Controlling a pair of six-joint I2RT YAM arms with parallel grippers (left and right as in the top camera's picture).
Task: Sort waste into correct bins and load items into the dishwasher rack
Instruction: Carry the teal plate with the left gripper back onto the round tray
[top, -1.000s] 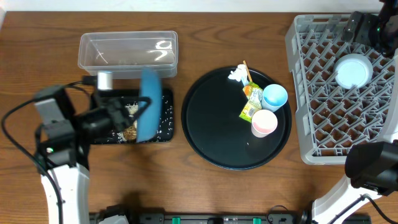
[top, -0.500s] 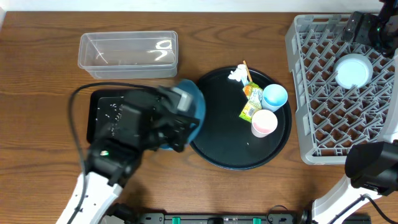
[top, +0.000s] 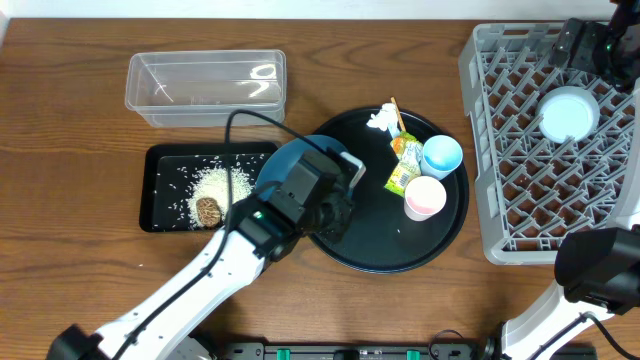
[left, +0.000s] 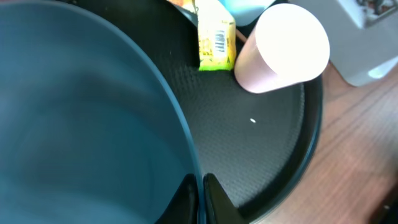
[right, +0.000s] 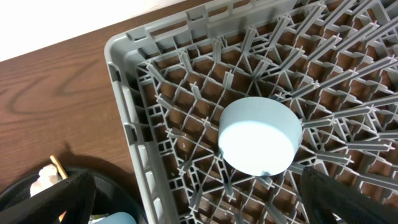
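Dark blue and round, the large plate is pinched at its rim by the left gripper, whose two fingers are closed tight on the edge. From overhead the plate sits mostly hidden under the left arm, over the left edge of the large round black tray and just beside the shallow black rectangular tray. That shallow tray holds a scatter of white rice grains and a small brown food lump. The clear plastic rectangular tub stands behind it.

On the round tray's right side lie the green-yellow-orange printed wrapper, the small pink cup and the small light blue cup, close together, both cups mouth-up. A crumpled white tissue and a thin wooden chopstick rest at the tray's far edge.

The large square grey plastic dishwasher rack stands at the right, with a white bowl upside down on its lattice floor. The right gripper hangs above the rack, its fingers spread wide and holding nothing.
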